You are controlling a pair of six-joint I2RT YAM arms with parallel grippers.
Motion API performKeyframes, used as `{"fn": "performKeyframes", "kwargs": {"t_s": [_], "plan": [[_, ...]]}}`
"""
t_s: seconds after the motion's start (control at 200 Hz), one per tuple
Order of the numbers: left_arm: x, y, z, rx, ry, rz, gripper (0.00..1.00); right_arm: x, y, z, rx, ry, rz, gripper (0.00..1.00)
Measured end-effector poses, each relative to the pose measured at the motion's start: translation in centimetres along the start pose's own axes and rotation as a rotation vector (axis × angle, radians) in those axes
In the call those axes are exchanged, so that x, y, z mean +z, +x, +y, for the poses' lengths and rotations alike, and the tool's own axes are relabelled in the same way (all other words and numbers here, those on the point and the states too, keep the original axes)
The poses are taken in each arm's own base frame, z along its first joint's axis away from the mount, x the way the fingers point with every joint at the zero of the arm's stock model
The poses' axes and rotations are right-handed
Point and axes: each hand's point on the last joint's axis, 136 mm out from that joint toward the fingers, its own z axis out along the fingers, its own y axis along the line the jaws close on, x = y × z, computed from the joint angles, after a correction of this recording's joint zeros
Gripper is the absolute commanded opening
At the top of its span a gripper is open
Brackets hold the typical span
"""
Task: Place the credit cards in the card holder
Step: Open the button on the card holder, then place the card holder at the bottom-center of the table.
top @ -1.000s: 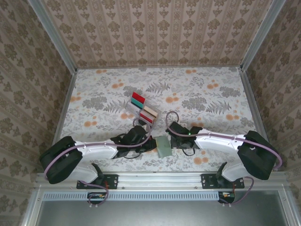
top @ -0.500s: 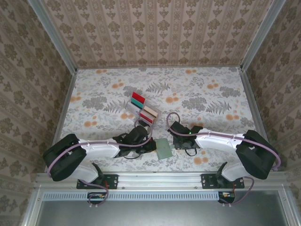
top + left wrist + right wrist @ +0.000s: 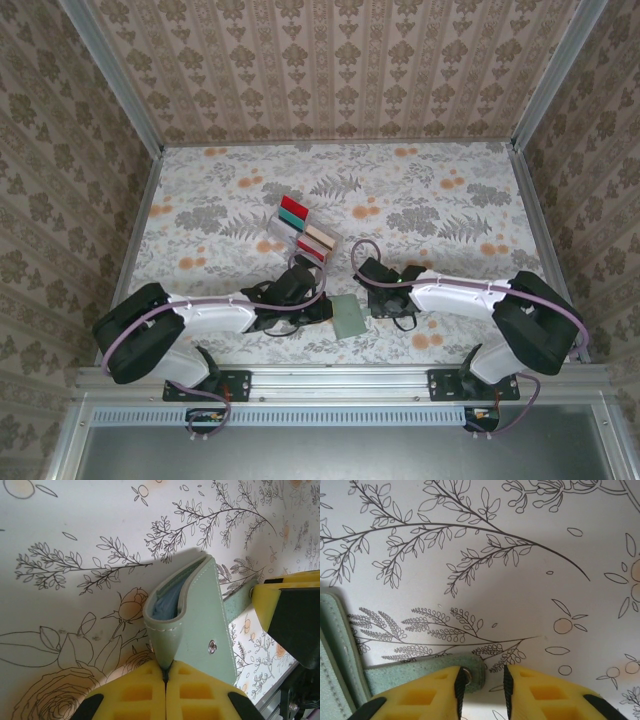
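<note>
The card holder (image 3: 348,315) is a pale green wallet lying near the table's front edge between both arms. In the left wrist view my left gripper (image 3: 166,669) is shut on the folded edge of the card holder (image 3: 200,615), whose mouth gapes slightly. My right gripper (image 3: 481,681) is open, and the holder's snap strap (image 3: 420,672) lies against its left finger, unclamped. The credit cards (image 3: 303,230), red, teal and beige, stand in a clear rack behind the grippers. From above, the left gripper (image 3: 322,308) and right gripper (image 3: 373,303) flank the holder.
The clear slotted rack (image 3: 285,237) stands just behind the left arm's wrist. Patterned walls enclose the table on three sides, and a metal rail (image 3: 340,378) runs along the front. The right gripper's yellow finger (image 3: 280,610) sits close by the holder.
My right gripper has opened and let go of the strap. The holder has turned slightly and shifted a little nearer. My left gripper stays shut on it.
</note>
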Motion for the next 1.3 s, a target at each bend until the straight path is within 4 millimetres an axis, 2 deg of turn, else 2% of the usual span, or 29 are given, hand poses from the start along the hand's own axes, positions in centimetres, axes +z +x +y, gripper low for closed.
{"fn": "performKeyframes", "kwargs": {"t_s": [0.22, 0.385, 0.62, 0.695, 0.795, 0.96, 1.04, 1.11, 1.245, 1.3], "plan": [[0.0, 0.1, 0.3, 0.008, -0.012, 0.004, 0.11, -2.1, -0.4, -0.1, 0.008, -0.032, -0.021, 0.36], [-0.1, 0.0, 0.1, 0.021, -0.017, 0.007, 0.11, -4.1, -1.5, 2.1, 0.011, -0.151, -0.052, 0.28], [-0.1, -0.1, 0.0, 0.027, -0.024, 0.011, 0.11, -5.0, -2.0, 4.6, -0.011, -0.261, -0.054, 0.2], [-0.1, -0.1, -0.1, 0.027, -0.026, 0.013, 0.12, -4.6, -1.9, 5.1, -0.017, -0.27, -0.033, 0.2], [0.1, -0.2, -0.1, 0.029, -0.031, 0.016, 0.12, -3.1, -1.4, 5.2, -0.024, -0.235, 0.01, 0.19], [0.1, -0.3, -0.3, 0.032, -0.033, 0.016, 0.12, -0.5, 0.0, 3.4, -0.036, -0.111, 0.079, 0.2], [0.1, -0.4, -0.1, 0.034, -0.041, 0.012, 0.21, -0.2, 0.2, 3.0, -0.035, -0.093, 0.083, 0.23], [0.0, -0.5, 0.2, 0.033, -0.054, 0.008, 0.25, -0.1, 0.3, 2.9, -0.032, -0.092, 0.085, 0.26], [-1.0, -1.3, 0.3, 0.027, -0.059, -0.03, 0.49, -0.6, 0.1, 3.1, -0.022, -0.119, 0.08, 0.32], [-2.0, -1.9, 0.0, 0.026, -0.045, -0.063, 0.55, -1.3, -0.7, 3.2, -0.011, -0.143, 0.062, 0.35]]}}
